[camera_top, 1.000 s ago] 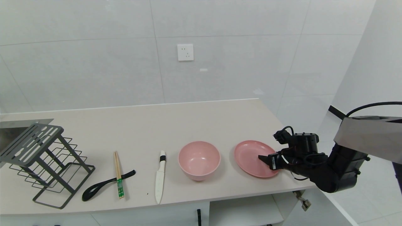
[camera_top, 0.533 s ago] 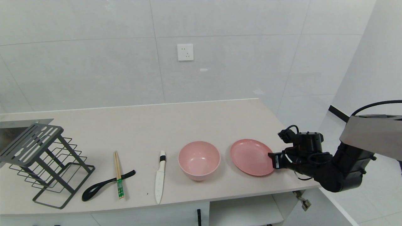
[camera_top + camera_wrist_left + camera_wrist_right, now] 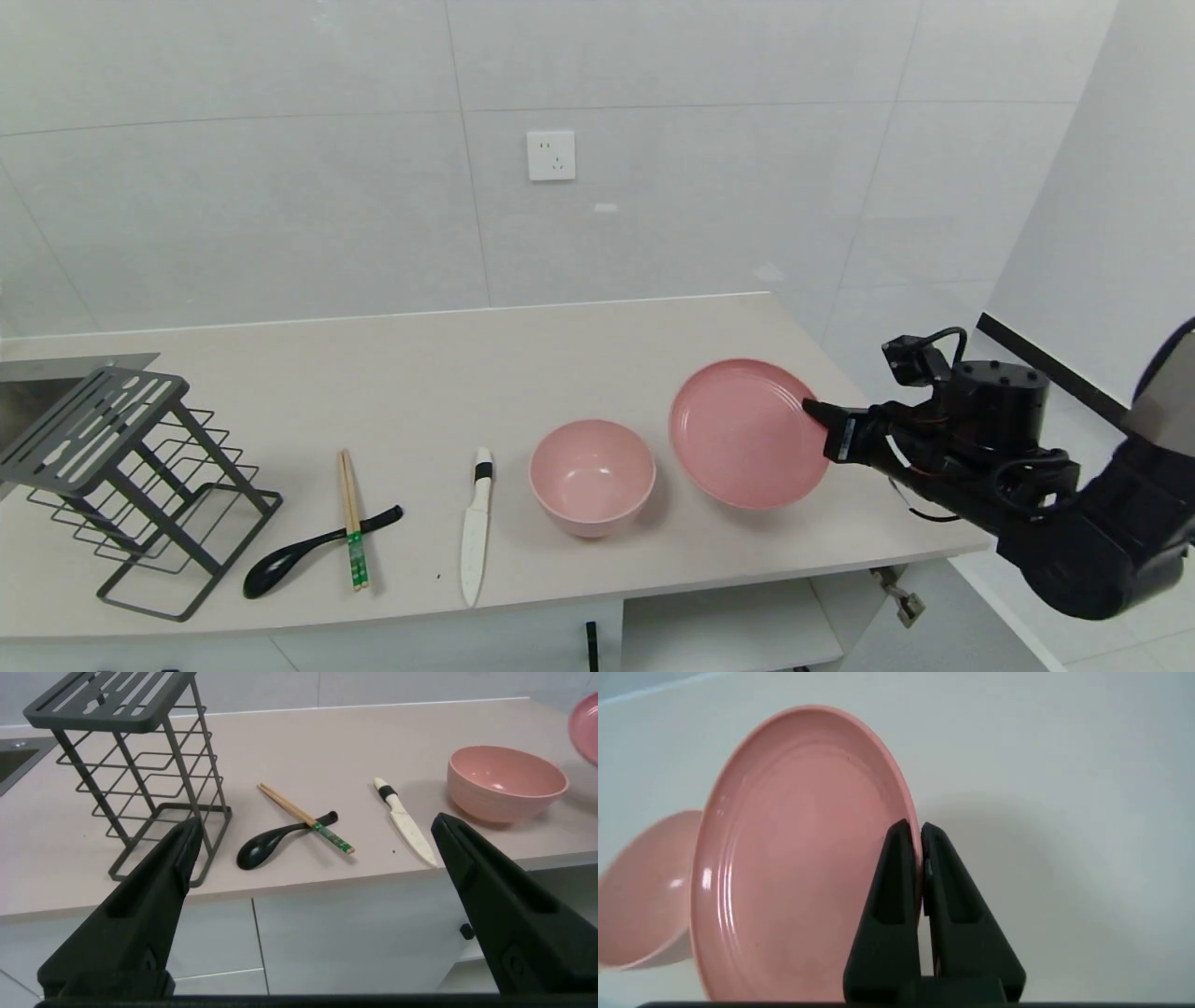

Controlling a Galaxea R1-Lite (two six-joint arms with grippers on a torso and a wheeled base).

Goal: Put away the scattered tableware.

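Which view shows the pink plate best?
Head view: the whole pink plate, tilted, with the right gripper clamping its rim. The right wrist view shows it close, the gripper hiding part. The left wrist view catches a sliver of rim.

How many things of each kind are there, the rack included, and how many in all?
plate: 1
bowl: 1
knife: 1
spoon: 1
chopsticks: 2
rack: 1
Total: 7
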